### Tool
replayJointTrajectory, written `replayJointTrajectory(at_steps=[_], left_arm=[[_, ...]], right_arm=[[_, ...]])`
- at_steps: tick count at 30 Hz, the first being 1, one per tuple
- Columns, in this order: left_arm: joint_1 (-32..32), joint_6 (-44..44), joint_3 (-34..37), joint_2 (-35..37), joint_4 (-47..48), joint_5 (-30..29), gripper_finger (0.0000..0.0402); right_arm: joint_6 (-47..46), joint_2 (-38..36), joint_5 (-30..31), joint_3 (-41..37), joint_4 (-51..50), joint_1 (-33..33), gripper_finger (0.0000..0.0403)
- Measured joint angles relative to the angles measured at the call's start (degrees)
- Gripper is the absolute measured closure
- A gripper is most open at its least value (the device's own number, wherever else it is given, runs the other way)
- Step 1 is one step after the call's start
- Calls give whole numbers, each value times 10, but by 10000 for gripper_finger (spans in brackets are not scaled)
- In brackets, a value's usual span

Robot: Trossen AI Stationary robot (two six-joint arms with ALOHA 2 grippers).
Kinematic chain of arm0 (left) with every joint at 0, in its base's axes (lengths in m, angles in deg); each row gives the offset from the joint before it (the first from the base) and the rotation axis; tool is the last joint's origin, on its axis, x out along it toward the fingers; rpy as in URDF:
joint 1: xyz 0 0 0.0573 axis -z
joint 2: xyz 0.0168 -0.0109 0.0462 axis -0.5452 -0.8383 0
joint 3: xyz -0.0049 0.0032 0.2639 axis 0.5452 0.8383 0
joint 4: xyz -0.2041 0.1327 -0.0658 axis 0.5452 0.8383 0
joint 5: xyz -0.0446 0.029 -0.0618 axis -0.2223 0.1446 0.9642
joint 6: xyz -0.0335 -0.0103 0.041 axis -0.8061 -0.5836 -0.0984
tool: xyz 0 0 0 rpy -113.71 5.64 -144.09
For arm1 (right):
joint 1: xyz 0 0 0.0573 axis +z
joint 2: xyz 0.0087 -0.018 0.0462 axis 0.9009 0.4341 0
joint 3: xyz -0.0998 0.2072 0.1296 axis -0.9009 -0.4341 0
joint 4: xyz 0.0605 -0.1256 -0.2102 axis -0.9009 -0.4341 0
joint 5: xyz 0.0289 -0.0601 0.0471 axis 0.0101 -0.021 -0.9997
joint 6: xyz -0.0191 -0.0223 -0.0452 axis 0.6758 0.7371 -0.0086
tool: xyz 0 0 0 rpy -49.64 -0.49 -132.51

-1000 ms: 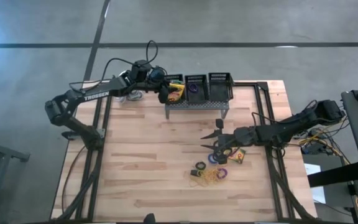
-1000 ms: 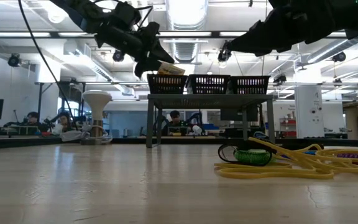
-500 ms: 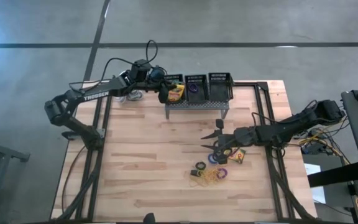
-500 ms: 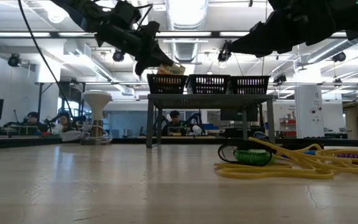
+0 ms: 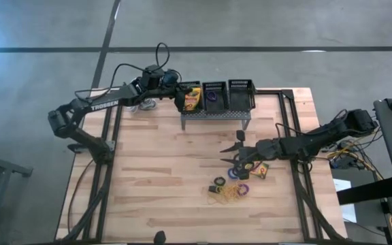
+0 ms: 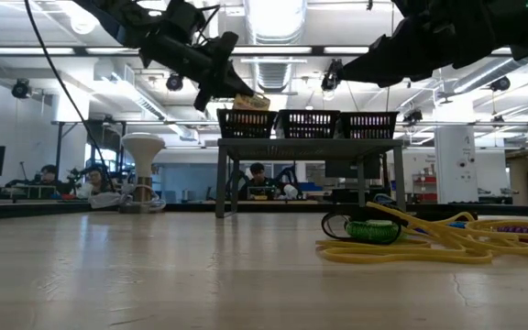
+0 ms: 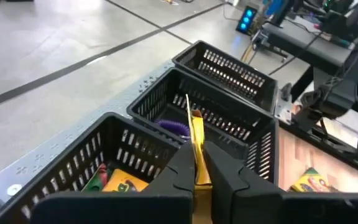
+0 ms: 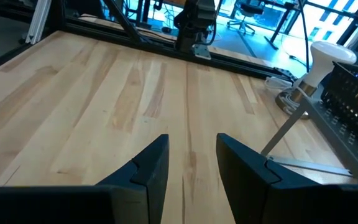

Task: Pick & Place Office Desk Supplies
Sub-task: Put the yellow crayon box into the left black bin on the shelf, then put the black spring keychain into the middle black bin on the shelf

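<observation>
the left gripper (image 7: 196, 163) has its jaws clamped on a yellow crayon box (image 7: 196, 144), held on edge over the leftmost basket (image 5: 191, 99) of three on a raised rack (image 5: 216, 114). another crayon box (image 7: 127, 184) lies inside that basket. the right gripper (image 8: 190, 159), jaws apart, hangs above the table (image 5: 155, 177) near the loose rings (image 5: 240, 188) and yellow rubber bands (image 6: 429, 242).

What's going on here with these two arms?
The left gripper holds a yellow crayon box over the leftmost of three black baskets on a small stand. The right gripper hovers open above the wooden table, beside the rubber bands and small rings left to sort.
</observation>
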Motion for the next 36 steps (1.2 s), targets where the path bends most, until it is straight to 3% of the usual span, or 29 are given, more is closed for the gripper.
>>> replayJointTrajectory(at_steps=[11,19,27,32,36], left_arm=[[0,-4,21,0,1,-10,355],[-3,20,21,0,5,-11,272],[-11,69,-11,14,4,-50,209],[-11,113,-35,31,20,-75,195],[24,160,-39,52,50,-75,201]], right_arm=[[0,0,0,0,2,0,275],[0,0,0,0,4,0,275],[0,0,0,0,4,0,275],[0,0,0,0,5,0,275],[2,0,0,0,4,0,275]])
